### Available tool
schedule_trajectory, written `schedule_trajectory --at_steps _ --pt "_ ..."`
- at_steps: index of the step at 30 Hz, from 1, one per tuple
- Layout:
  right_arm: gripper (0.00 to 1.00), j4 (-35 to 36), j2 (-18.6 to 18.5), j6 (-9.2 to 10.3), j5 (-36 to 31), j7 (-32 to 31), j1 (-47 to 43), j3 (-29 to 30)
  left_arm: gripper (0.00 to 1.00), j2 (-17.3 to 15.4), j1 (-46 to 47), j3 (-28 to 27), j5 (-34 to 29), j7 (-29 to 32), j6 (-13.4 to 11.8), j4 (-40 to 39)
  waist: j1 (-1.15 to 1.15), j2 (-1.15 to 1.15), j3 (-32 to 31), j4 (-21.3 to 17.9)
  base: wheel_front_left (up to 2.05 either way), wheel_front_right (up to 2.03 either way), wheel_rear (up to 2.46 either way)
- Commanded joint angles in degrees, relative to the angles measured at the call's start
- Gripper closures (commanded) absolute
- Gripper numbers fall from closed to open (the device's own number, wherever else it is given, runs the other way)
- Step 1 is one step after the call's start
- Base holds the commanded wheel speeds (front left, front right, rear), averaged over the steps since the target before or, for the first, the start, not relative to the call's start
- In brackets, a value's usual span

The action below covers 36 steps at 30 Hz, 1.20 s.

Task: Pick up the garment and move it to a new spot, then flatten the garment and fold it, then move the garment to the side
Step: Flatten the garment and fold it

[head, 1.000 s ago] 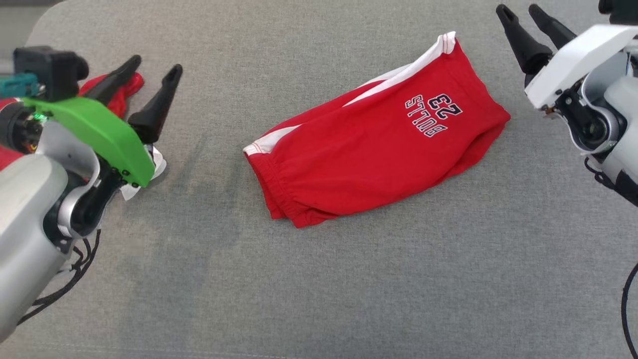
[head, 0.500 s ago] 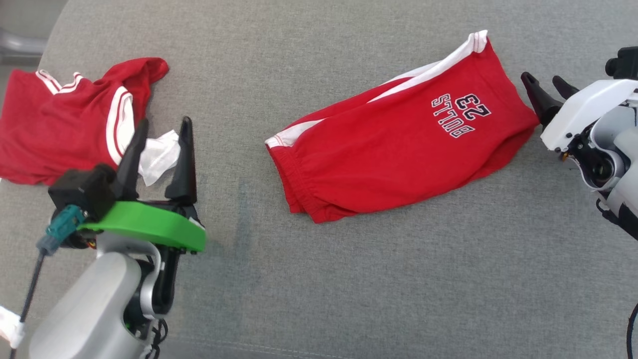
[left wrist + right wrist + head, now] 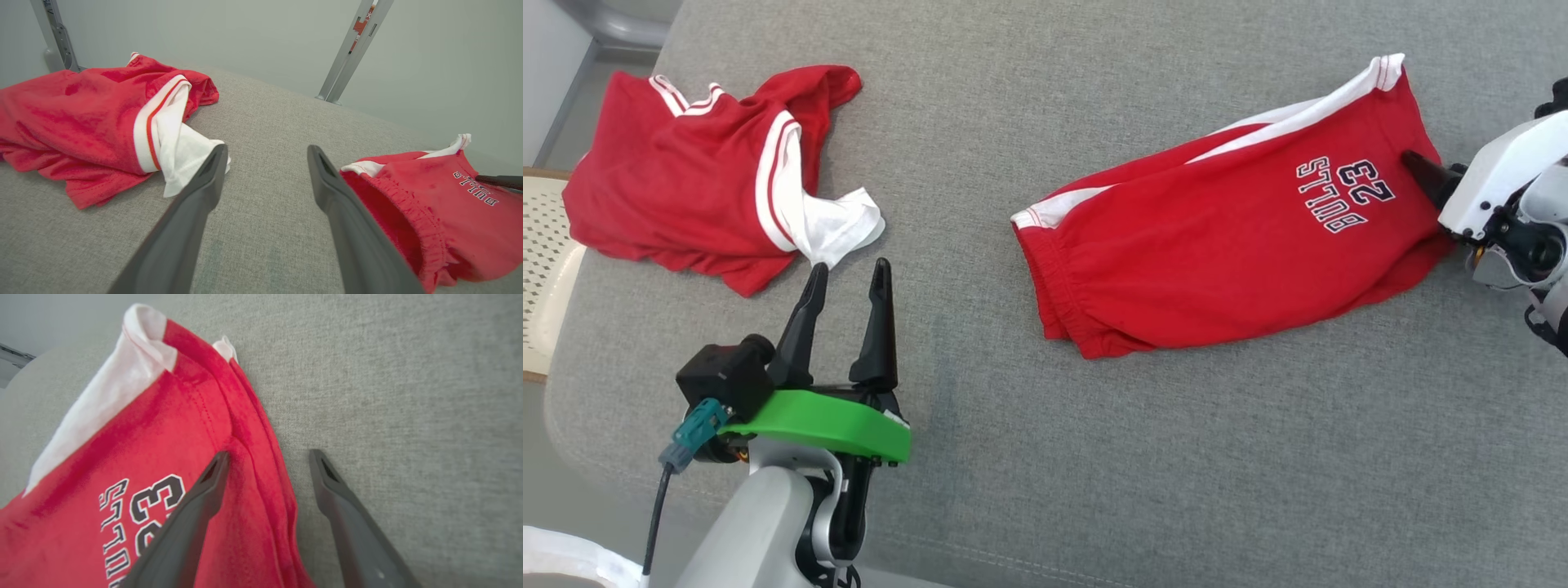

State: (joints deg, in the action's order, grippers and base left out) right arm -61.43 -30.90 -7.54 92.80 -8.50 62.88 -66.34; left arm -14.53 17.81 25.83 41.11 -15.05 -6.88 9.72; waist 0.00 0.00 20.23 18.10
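Note:
Folded red shorts (image 3: 1217, 253) with white side stripes and "BULLS 23" print lie at centre right on the grey cushion. A second garment, a crumpled red jersey (image 3: 678, 180) with white trim, lies at the far left. My left gripper (image 3: 848, 268) is open and empty, its fingertips just short of the jersey's white corner (image 3: 184, 155). In the left wrist view the shorts (image 3: 449, 212) sit to the right. My right gripper (image 3: 269, 455) is open and straddles the shorts' (image 3: 143, 445) right hem, one finger over the cloth and one over the cushion. In the head view it (image 3: 1421, 167) is partly hidden.
The grey fabric surface (image 3: 1094, 457) stretches wide between and in front of the two garments. A cream perforated seat (image 3: 543, 269) stands off its left edge. Metal frame posts (image 3: 351, 49) rise behind the surface against a pale wall.
The head camera has turned left, bringing the whole jersey into view. My left gripper has drawn back from over the jersey to just before it. My right gripper has come down to the shorts' right hem.

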Motion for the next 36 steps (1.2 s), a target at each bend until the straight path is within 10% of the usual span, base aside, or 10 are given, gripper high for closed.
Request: schedule_trajectory --at_steps 1,4,10,36 --pt "0.0 -0.1 2.1 0.08 2.2 -3.7 -2.6 0.0 0.0 0.7 -1.1 -0.7 -1.2 -0.2 0.7 0.5 0.0 0.0 -0.3 0.5 0.0 0.0 0.0" --pt "0.0 -1.1 3.0 0.06 3.8 -9.2 -3.0 0.0 0.0 1.9 -1.4 -1.7 -2.3 -0.2 1.8 1.6 0.0 0.0 -0.6 0.7 0.0 0.0 0.0" --pt "1.0 -2.4 4.9 0.02 2.6 -10.3 -0.4 -0.3 0.0 3.6 -1.4 -2.7 -4.4 -0.2 3.6 3.5 0.0 0.0 -0.7 0.8 0.0 0.0 0.0" --pt "1.0 7.3 -3.4 0.04 2.3 11.1 -13.2 5.0 0.0 6.0 -8.6 -10.4 -14.4 -0.2 6.1 3.0 0.0 0.0 -11.2 -11.0 0.0 0.0 0.0"
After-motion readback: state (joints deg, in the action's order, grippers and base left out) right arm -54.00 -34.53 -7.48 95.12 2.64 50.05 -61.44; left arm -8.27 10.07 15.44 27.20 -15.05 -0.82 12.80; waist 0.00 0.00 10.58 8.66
